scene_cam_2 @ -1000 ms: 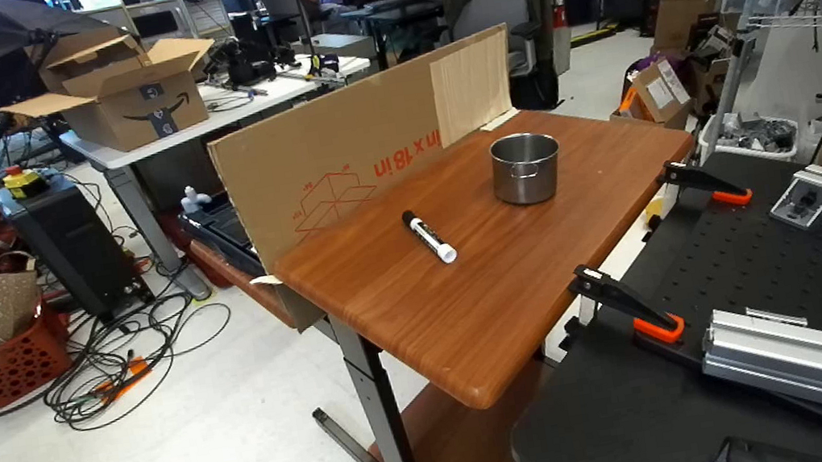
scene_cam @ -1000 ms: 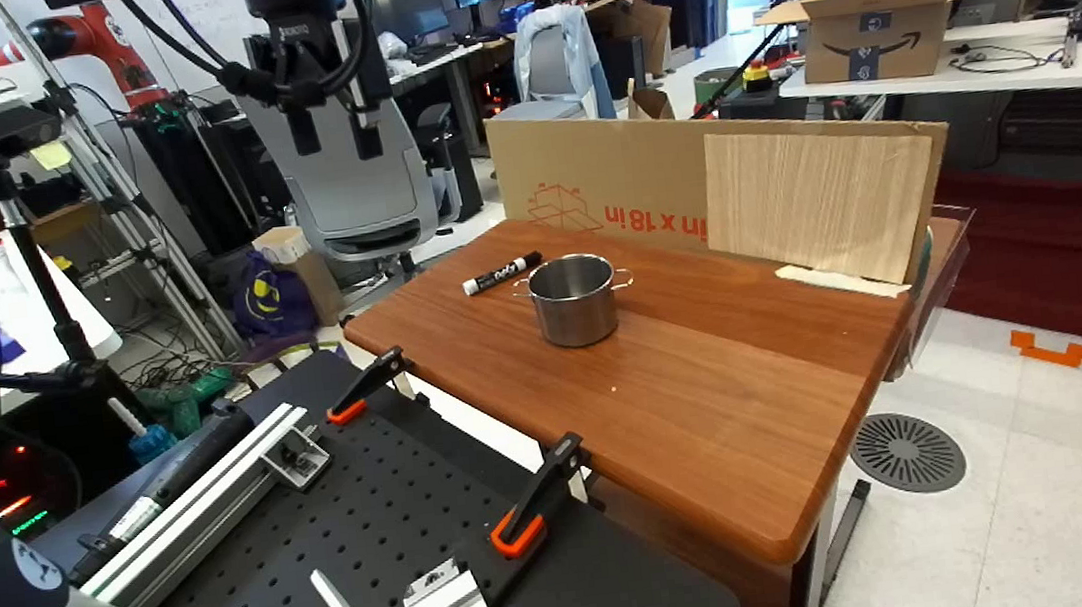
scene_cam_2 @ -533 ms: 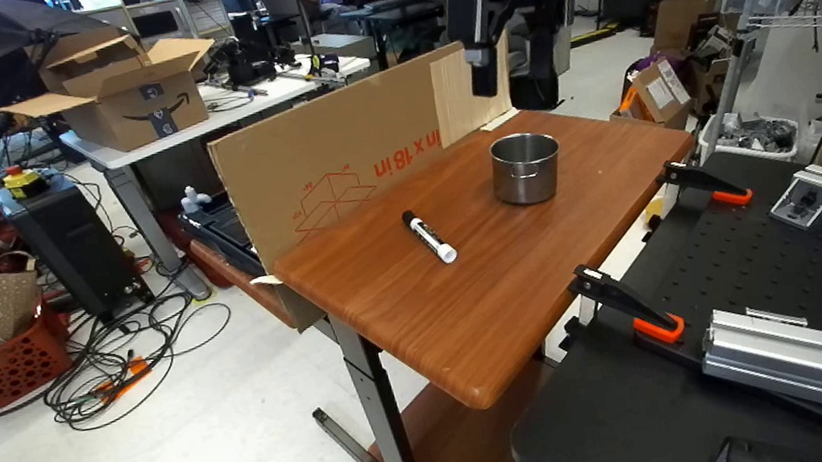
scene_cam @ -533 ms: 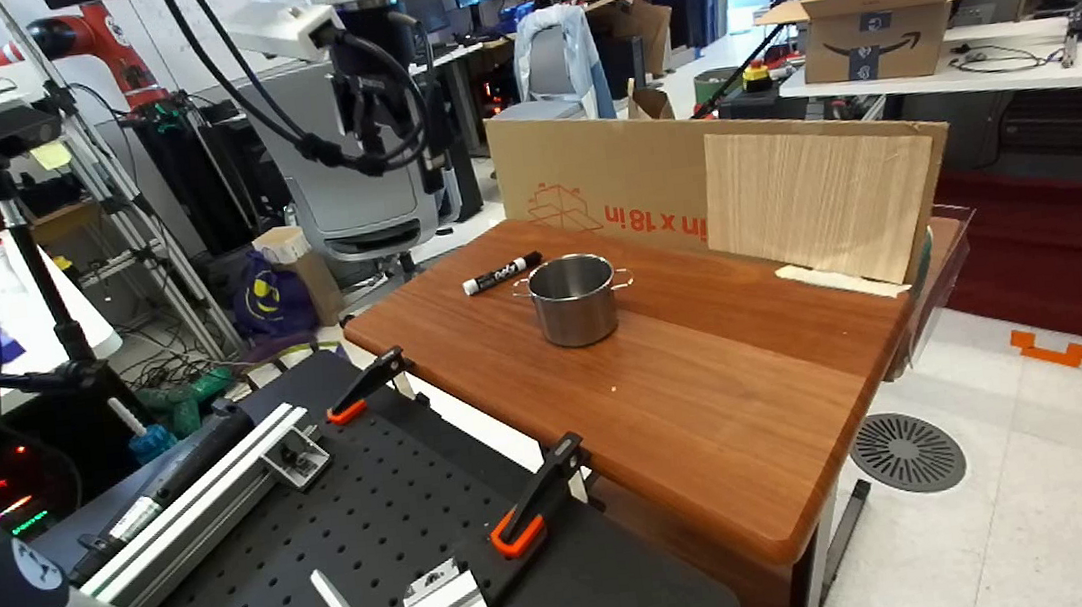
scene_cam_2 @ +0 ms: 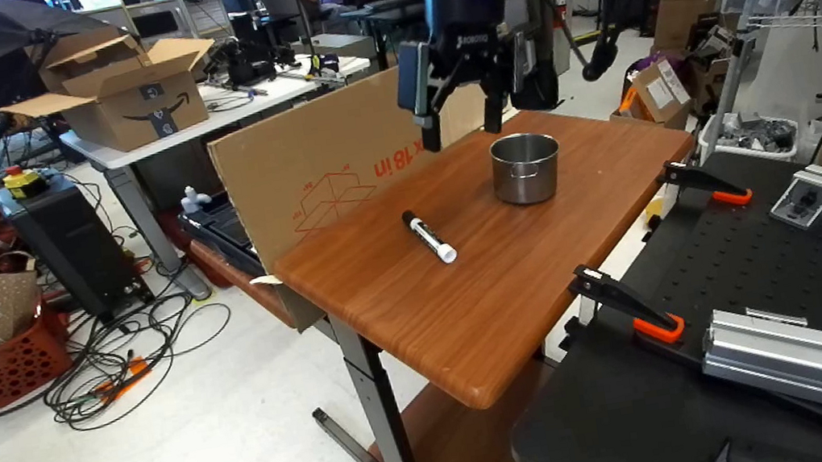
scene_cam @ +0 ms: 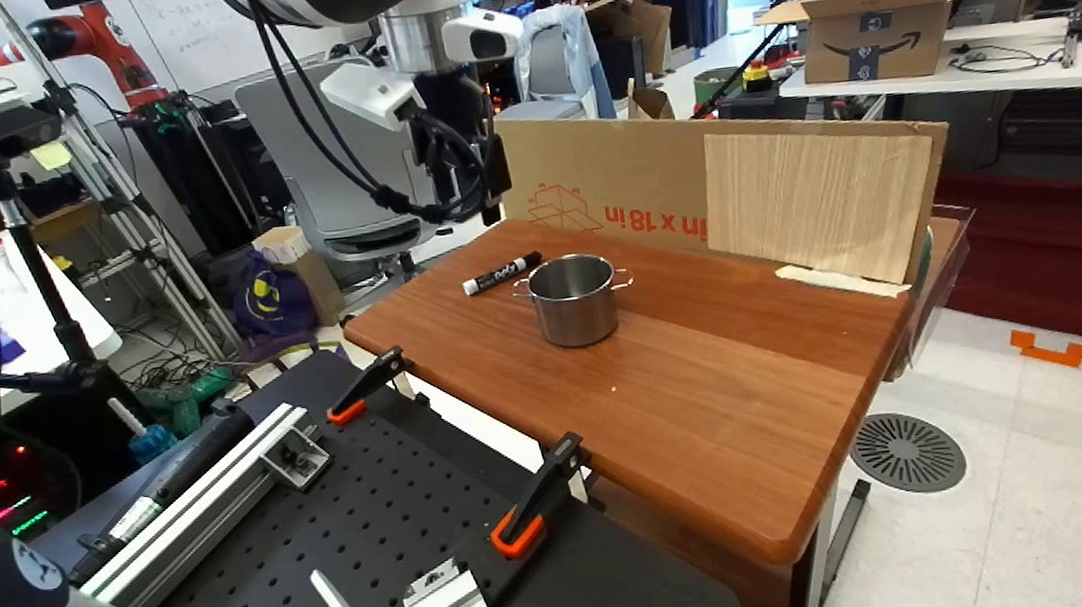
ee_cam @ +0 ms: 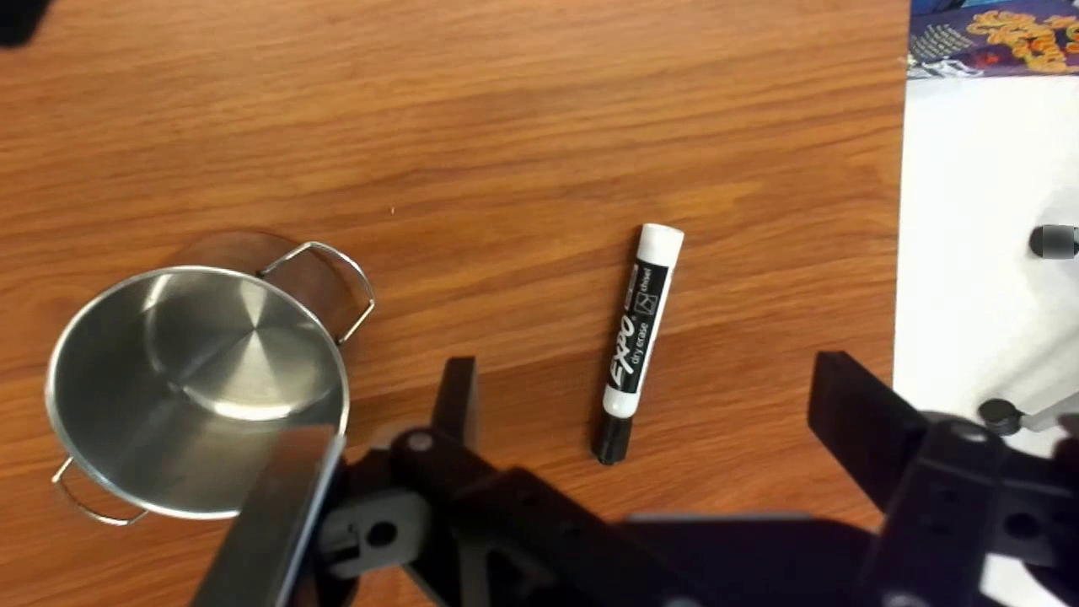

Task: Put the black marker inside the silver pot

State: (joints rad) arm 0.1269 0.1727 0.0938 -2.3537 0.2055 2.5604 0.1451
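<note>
The black marker (scene_cam: 503, 273) lies on the brown table in both exterior views (scene_cam_2: 429, 236). It has a black label, a white end and a black cap. In the wrist view the marker (ee_cam: 639, 329) lies apart from the fingers, its black cap end between them in the picture. The silver pot (scene_cam: 577, 320) stands upright beside the marker, also seen in an exterior view (scene_cam_2: 526, 183). In the wrist view the pot (ee_cam: 253, 362) is at left, its inside empty, partly covered by the gripper. My gripper (scene_cam_2: 462, 128) is open and empty above the table; the wrist view shows its spread fingers (ee_cam: 646, 367).
A cardboard panel (scene_cam: 608, 176) stands along the far table edge (scene_cam: 762, 401). Black-and-orange clamps (scene_cam: 542, 499) sit at the near edge by the black perforated board (scene_cam: 403, 519). A grey chair (scene_cam: 336, 174) stands behind the table.
The arm has swung over the table, moving right and down in an exterior view, and has come into sight above the table in the other. The marker and pot have not moved.
</note>
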